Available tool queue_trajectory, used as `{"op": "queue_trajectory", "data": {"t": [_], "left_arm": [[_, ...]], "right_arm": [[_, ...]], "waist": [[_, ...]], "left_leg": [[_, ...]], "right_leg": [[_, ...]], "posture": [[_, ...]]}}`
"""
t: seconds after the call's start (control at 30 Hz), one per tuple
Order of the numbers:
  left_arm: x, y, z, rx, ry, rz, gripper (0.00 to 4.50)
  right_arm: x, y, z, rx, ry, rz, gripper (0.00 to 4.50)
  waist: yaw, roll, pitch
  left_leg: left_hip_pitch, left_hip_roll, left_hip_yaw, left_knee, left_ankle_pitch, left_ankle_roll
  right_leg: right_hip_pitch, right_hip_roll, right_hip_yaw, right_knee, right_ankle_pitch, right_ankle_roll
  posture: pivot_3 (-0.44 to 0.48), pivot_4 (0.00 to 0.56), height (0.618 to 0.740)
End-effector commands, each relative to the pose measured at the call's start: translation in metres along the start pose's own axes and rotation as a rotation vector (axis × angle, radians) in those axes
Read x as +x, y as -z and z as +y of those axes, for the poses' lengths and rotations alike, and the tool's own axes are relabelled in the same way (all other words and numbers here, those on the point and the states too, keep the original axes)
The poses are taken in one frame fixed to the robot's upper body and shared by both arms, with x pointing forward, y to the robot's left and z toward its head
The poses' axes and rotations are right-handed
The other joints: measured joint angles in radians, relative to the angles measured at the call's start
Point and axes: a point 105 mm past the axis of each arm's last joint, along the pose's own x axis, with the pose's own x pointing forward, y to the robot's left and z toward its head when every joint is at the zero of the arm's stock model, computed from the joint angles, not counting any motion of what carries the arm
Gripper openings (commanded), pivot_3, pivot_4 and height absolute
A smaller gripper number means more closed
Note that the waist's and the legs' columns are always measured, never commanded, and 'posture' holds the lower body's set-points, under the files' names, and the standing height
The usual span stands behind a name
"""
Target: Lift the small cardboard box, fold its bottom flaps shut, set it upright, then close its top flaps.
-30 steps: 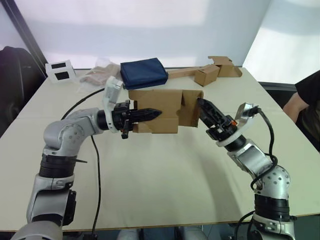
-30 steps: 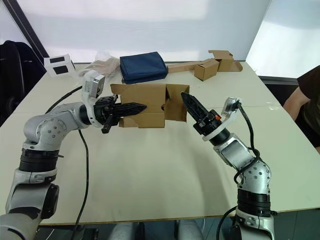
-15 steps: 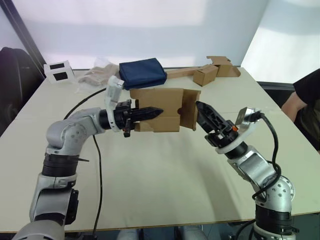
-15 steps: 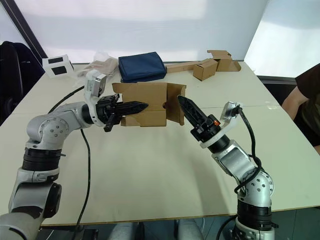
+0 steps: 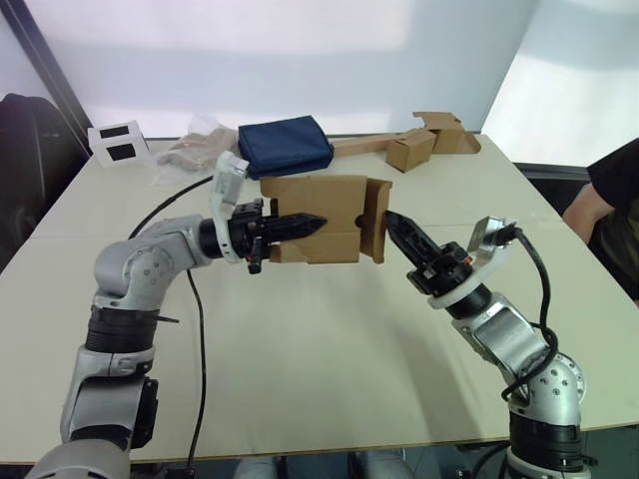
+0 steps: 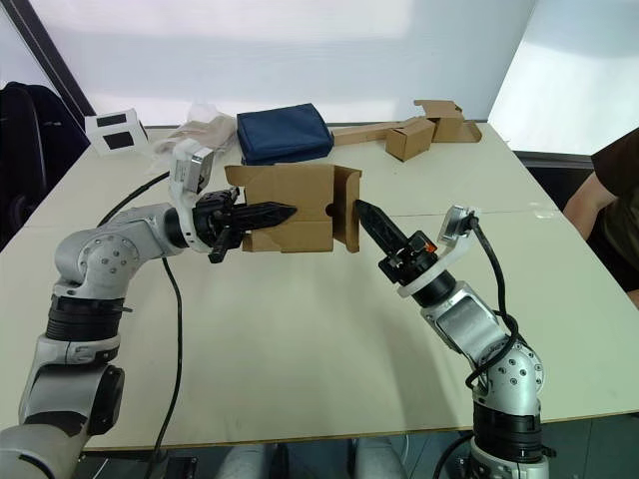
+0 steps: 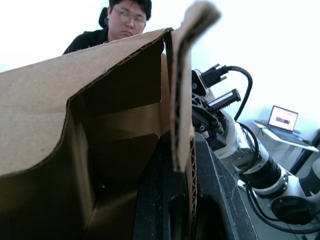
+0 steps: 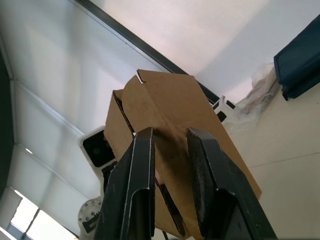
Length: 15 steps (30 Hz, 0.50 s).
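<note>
While the small brown cardboard box point(image 5: 318, 220) hangs in the air above the pale worktop point(image 5: 300, 349), the left tool point(image 5: 310, 224) grips one of its walls. The wall sits clamped between the two black fingers point(image 7: 165, 200) of that tool, as the left wrist view shows. The box lies on its side, with its open ends facing left and right.

On the right end of the box, a short brown flap point(image 5: 375, 220) sticks out, partly folded. The right tool point(image 5: 392, 221) points its tip at this flap and is right beside it. I cannot tell if it touches. Its two black fingers point(image 8: 137, 185) are a little apart and hold nothing.

Far back on the worktop lies a dark blue cloth pouch point(image 5: 286, 146). Beside it is a crumpled clear plastic bag point(image 5: 196, 150). Further left stands a small white stand with black squares point(image 5: 119, 142). On the right at the back sits a smaller tan box point(image 5: 411, 150) with a long flat cardboard strip point(image 5: 361, 147).

A black cable point(image 5: 192, 319) runs across the worktop under the left arm. A person in a dark top point(image 5: 614, 205) sits at the right side.
</note>
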Motion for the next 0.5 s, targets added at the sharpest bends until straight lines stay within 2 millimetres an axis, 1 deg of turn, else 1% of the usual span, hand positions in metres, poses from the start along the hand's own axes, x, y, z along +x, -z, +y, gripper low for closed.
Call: {"op": "queue_trajectory", "data": {"t": [0.03, 0.13, 0.5], "left_arm": [[-0.0027, -0.0140, -0.0053, 0.049, 0.016, -0.037, 0.00], [-0.0028, -0.0136, -0.0053, 0.049, 0.015, -0.038, 0.00], [-0.0027, -0.0117, -0.0049, 0.047, 0.013, -0.032, 0.00]], "right_arm": [[0.0042, -0.0047, 0.0134, -0.066, -0.043, -0.004, 0.90], [0.0046, -0.0058, 0.0135, -0.113, -0.033, 0.003, 0.90], [0.0077, -0.0004, 0.0116, -0.271, -0.007, 0.051, 0.90]], "waist": [[0.000, 0.000, 0.000], [0.000, 0.000, 0.000], [0.000, 0.000, 0.000]], "left_leg": [[0.000, 0.000, 0.000, 0.000, 0.000, 0.000], [0.000, 0.000, 0.000, 0.000, 0.000, 0.000], [0.000, 0.000, 0.000, 0.000, 0.000, 0.000]], "right_leg": [[0.000, 0.000, 0.000, 0.000, 0.000, 0.000], [0.000, 0.000, 0.000, 0.000, 0.000, 0.000], [0.000, 0.000, 0.000, 0.000, 0.000, 0.000]], "posture": [[0.000, 0.150, 0.740], [0.000, 0.150, 0.740], [0.000, 0.150, 0.740]]}}
